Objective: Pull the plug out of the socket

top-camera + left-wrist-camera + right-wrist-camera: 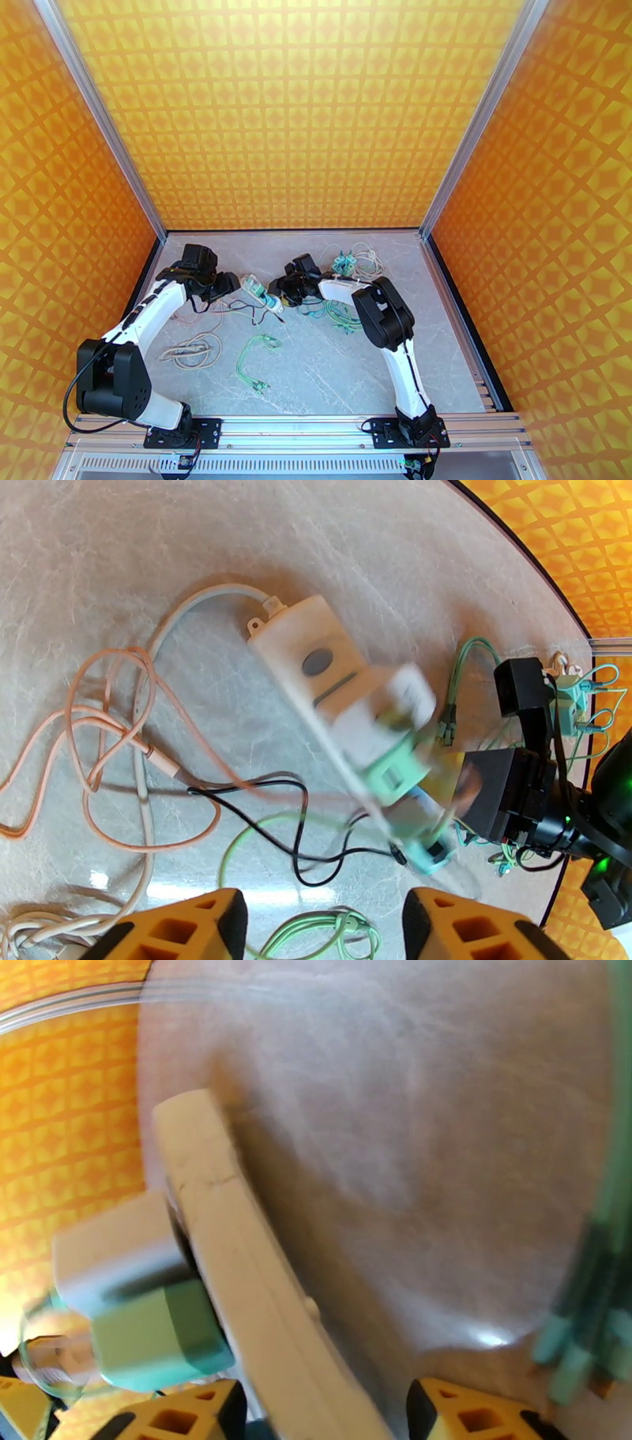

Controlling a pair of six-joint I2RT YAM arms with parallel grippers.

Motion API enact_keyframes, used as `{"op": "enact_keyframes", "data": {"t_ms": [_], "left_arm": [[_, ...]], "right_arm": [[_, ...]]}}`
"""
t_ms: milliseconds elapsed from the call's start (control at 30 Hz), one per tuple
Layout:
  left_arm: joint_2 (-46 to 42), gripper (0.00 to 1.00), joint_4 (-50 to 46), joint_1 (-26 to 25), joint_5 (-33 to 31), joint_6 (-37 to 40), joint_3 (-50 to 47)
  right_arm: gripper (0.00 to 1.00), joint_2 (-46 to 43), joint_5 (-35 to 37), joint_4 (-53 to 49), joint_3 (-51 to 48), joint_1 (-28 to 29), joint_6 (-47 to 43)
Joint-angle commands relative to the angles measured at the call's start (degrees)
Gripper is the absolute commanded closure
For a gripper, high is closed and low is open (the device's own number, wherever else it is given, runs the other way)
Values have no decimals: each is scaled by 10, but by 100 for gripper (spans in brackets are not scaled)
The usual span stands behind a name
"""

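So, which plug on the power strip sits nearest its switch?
The white plug, next to the switch; the green plug comes after it, farther along the strip.

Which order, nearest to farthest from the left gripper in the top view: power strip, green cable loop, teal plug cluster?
1. Power strip, just right of the left gripper.
2. Green cable loop, toward the near edge.
3. Teal plug cluster, back right.
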Motion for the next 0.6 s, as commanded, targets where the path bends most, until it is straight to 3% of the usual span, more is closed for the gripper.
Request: {"op": "enact_keyframes", "data": {"t_ms": [0, 267, 567], "left_arm": [[10, 44, 7, -3, 11, -5, 11], [16, 43, 14, -5, 15, -8, 13], [5, 42, 13, -24, 16, -1, 21]], "right_arm": [[40, 21, 104, -159, -15, -8, -57], [50, 27, 147, -219, 6, -5, -119], [46, -72, 137, -168, -9, -5, -147]]}}
